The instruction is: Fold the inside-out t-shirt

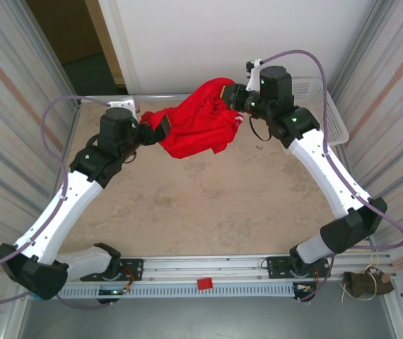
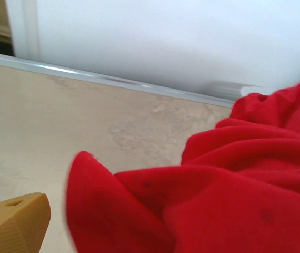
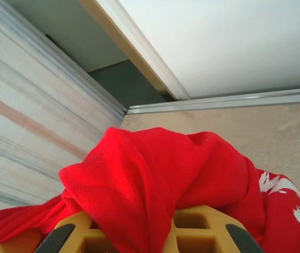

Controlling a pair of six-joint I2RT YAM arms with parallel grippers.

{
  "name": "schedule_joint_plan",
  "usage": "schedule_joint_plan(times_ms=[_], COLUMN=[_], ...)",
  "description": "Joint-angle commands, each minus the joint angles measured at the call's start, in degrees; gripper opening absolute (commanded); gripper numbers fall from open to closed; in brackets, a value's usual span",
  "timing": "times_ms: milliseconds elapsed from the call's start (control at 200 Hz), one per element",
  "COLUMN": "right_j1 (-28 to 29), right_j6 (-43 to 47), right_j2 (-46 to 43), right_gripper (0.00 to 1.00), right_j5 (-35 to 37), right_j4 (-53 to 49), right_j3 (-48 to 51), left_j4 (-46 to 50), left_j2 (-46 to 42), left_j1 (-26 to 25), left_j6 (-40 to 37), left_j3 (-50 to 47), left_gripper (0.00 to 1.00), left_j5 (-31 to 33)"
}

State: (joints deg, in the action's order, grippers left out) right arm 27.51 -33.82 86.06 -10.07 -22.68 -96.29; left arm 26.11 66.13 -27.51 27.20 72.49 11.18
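Spreading stage: my right claw [image 1: 230, 94] grips the bunched red t-shirt [image 1: 198, 131] over the counter's [image 1: 208, 205] far edge; my open left claw [image 1: 162, 128] should next find a hem.

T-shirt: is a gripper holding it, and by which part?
The right gripper pinches the t-shirt by a bunched fold; whether hem or sleeve is unclear.

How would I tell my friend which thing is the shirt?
Look at the far end of the beige table, in front of the white wall. The t-shirt is bunched up there, pinched by the right gripper. It is the only bright red cloth; the basket in the far right corner is white.
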Motion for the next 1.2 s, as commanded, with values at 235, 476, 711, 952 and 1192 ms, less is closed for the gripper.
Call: schedule_joint_plan(times_ms=[235,476,711,952,1192], right_j1=[0.9,-1.2,3.2,3.4,-6.3], right_j6=[-1.0,-1.1,-0.9,-3.9,-6.5], right_j2=[-4.2,-9.5,-2.1,11.6,20.3], right_gripper=[0.0,0.0,0.0,0.0,0.0], right_j5=[16.4,20.7,12.8,6.5,7.3], right_j4=[-4.4,-3.3,2.7,9.3,2.8], right_j3=[-0.3,2.5,9.3,9.5,-0.7], left_j4=[13.7,7.7,-25.3,-5.4,-17.8], left_j2=[-3.5,-1.0,6.6,13.3,11.2], left_j1=[2.7,10.0,10.9,6.1,7.5], left_j6=[2.0,0.9,16.7,9.9,15.8], left_j3=[2.4,-3.2,-3.8,9.7,0.4], left_gripper=[0.99,0.99,0.99,0.99,0.99], left_j5=[12.2,-10.5,-59.9,-61.8,-69.8])
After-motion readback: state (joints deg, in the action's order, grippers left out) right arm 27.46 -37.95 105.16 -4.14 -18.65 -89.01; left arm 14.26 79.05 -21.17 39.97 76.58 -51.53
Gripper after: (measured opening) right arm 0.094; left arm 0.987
